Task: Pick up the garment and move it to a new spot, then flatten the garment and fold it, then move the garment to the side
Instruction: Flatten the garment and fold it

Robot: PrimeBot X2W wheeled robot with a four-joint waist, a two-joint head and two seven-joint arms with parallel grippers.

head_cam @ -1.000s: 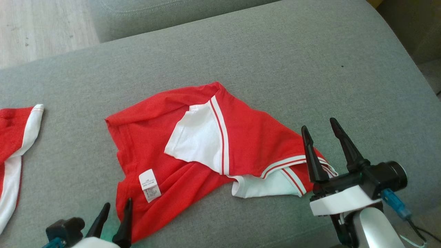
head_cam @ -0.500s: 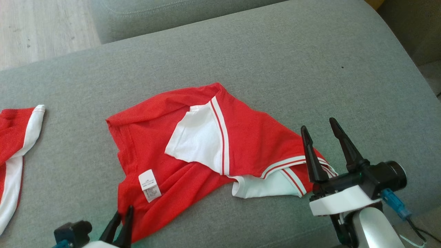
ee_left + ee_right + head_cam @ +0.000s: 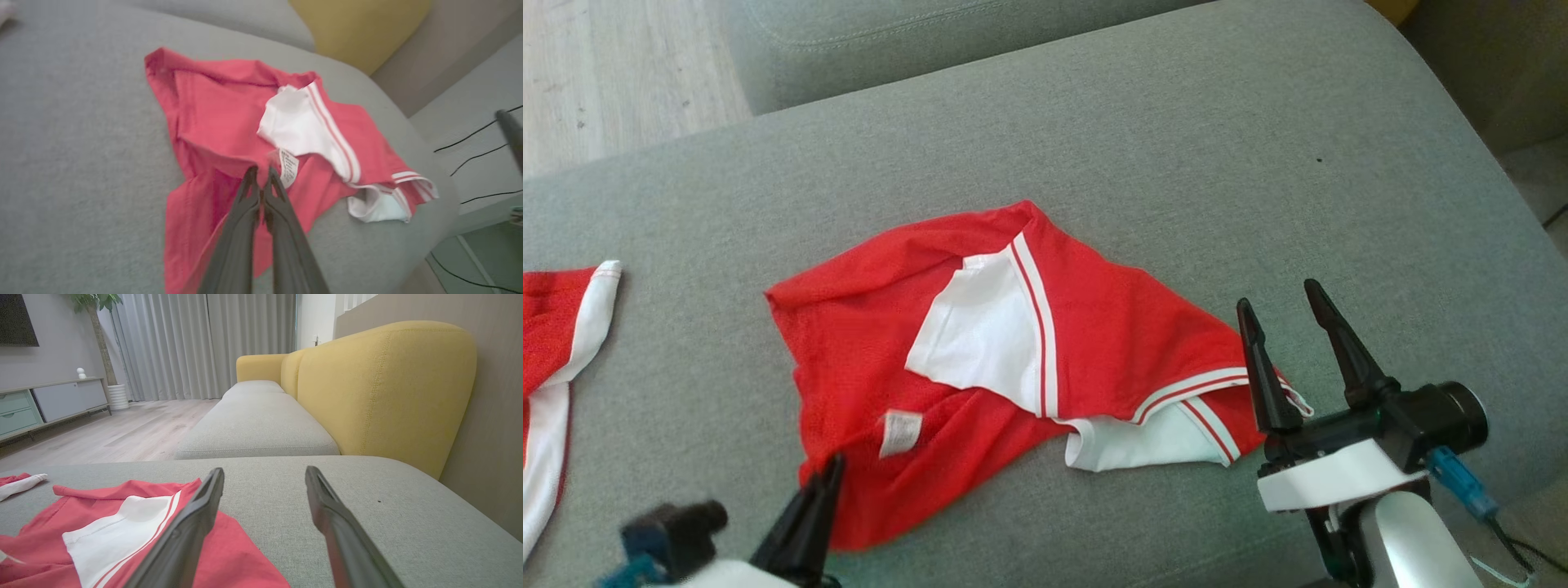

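The red-and-white garment (image 3: 1119,327) lies crumpled in the middle of the frame on a grey cushion (image 3: 1176,147), with its white label (image 3: 900,431) toward the lower left. There the left gripper (image 3: 833,467) has its two fingers pressed tight together at the garment's near edge, just beside the label. It looks to have a fold of red cloth nipped between them, though the wrist picture is blurred. At the lower right the right gripper (image 3: 1279,296) stands with its fingers spread wide, holding nothing, its tips over bare cushion beside the garment's striped right end. Another shirt (image 3: 547,327) lies at the left edge, well apart.
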